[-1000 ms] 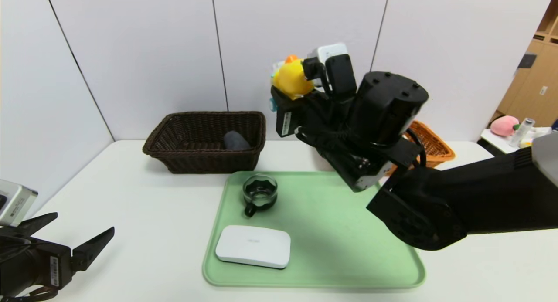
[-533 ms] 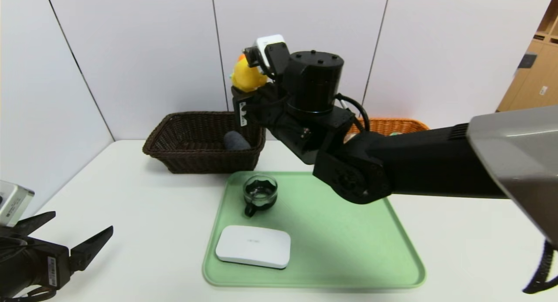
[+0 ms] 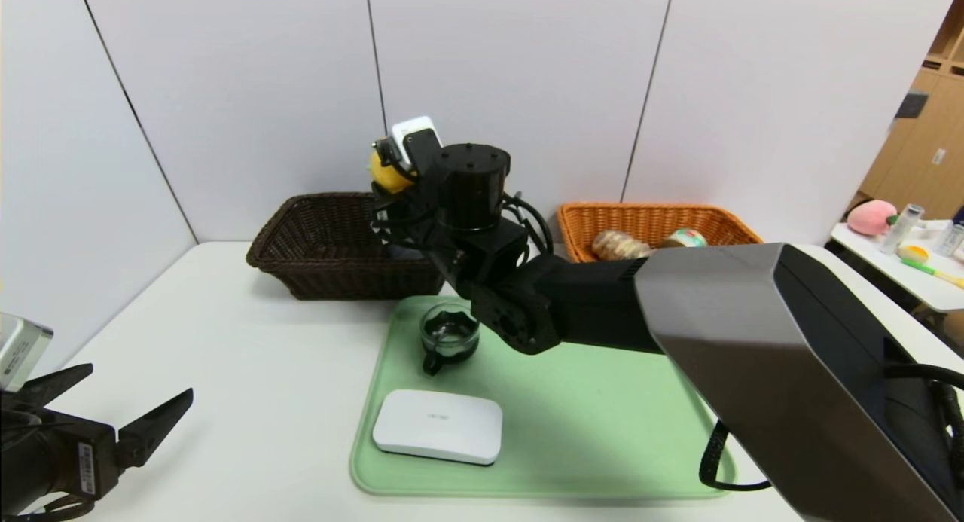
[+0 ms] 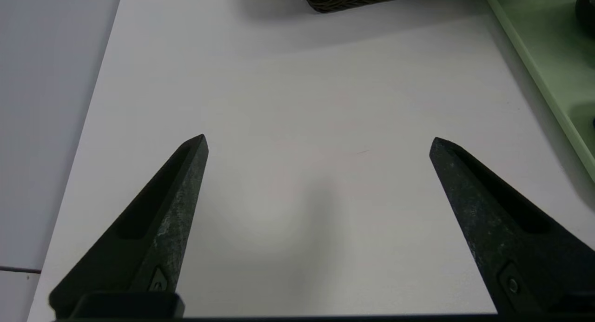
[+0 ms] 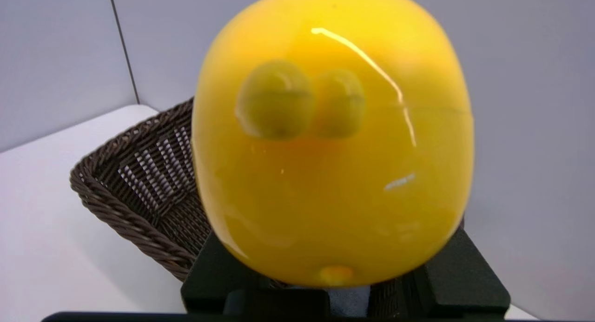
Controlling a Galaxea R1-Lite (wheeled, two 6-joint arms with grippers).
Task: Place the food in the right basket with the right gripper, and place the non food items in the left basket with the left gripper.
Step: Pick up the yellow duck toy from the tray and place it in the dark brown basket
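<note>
A: While our right gripper [image 3: 388, 206] hangs over the dark basket [image 3: 301, 243], what do we have in it?

B: We have the duck [image 3: 382, 172]. Our fingers are clamped on its base, and in the right wrist view the yellow body [image 5: 332, 141] fills most of the frame, with the basket's woven rim [image 5: 121, 210] below and behind it. We hold it up in the air above the near right corner of that basket, not touching the wicker.

A: And our left gripper [image 3: 98, 416]?

B: We keep it low at the near left edge of the table [image 3: 248, 401], well apart from everything. Its fingers [image 4: 162, 220] are spread wide with only bare tabletop between them.

A: Where do the other things lie?

B: We see the glass cup [image 3: 449, 334] on the far left part of the green tray [image 3: 602, 431], with its black handle pointing toward us. The white box [image 3: 437, 425] lies flat near the tray's front left corner, apart from the cup. In the orange basket [image 3: 648, 224], at the far right, we see the bread roll [image 3: 619, 245] and the tin [image 3: 682, 238] side by side. Our right arm hides only the right part of the inside of the dark basket, where a dark grey thing lies.
</note>
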